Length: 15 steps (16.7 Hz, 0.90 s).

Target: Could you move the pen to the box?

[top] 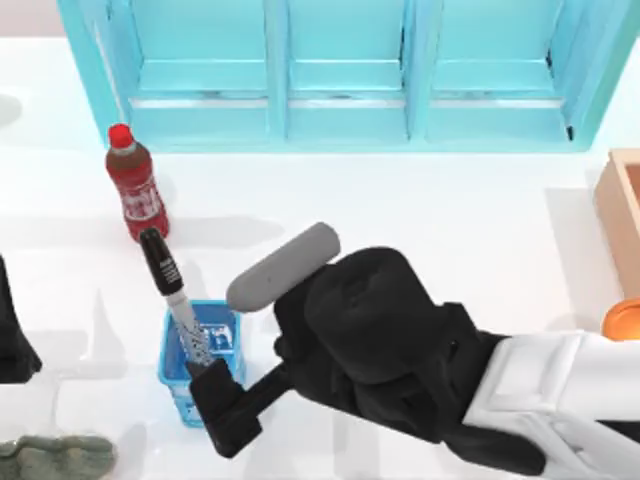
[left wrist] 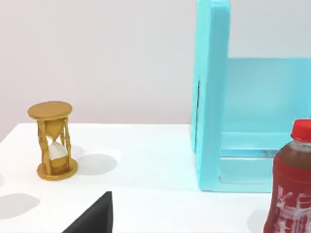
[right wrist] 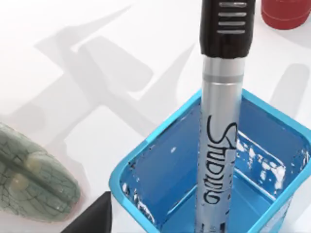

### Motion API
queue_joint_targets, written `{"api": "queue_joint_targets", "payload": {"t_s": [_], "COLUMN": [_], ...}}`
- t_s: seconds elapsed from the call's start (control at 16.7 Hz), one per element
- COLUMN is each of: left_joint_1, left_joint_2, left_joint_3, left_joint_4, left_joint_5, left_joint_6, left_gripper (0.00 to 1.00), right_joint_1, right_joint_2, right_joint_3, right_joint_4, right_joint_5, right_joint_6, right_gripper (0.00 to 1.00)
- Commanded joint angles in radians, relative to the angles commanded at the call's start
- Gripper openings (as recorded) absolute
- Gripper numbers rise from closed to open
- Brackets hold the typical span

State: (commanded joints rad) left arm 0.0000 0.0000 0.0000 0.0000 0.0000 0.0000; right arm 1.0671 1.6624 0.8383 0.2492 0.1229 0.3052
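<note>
The pen (top: pixel 172 295), with a black cap and a printed white-grey barrel, leans up out of the small blue basket (top: pixel 228 330) in the lower left part of the table. My right gripper (top: pixel 207 382) is over the basket's front side and is open at the pen's lower end. The right wrist view looks along the pen (right wrist: pixel 221 121), with the basket (right wrist: pixel 146 174) beneath it. The tan box (top: pixel 620 215) stands at the table's right edge, far from the pen. My left arm (top: pixel 12 335) is parked at the left edge.
A red bottle (top: pixel 135 185) stands just behind the pen. A teal cabinet (top: pixel 340 70) runs along the back. A grey-green lump (top: pixel 55 458) lies at the front left, an orange object (top: pixel 625 320) below the box. A gold hourglass (left wrist: pixel 52 141) appears in the left wrist view.
</note>
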Motion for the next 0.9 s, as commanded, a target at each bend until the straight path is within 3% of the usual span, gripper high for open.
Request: {"api": "queue_joint_targets", "payload": {"t_s": [0.42, 0.9], "left_joint_1": [0.000, 0.000], "left_joint_2": [0.000, 0.000], "left_joint_3": [0.000, 0.000], "left_joint_4": [0.000, 0.000], "left_joint_5": [0.000, 0.000], "left_joint_6": [0.000, 0.000], "left_gripper": [1.00, 1.00], "right_joint_1": [-0.005, -0.030], "right_joint_2": [0.037, 0.385], "right_joint_3": [0.029, 0.272], "right_joint_4": [0.012, 0.112], "right_joint_5": [-0.003, -0.019], "right_joint_6": [-0.002, -0.015], "right_gripper": [1.00, 1.00]}}
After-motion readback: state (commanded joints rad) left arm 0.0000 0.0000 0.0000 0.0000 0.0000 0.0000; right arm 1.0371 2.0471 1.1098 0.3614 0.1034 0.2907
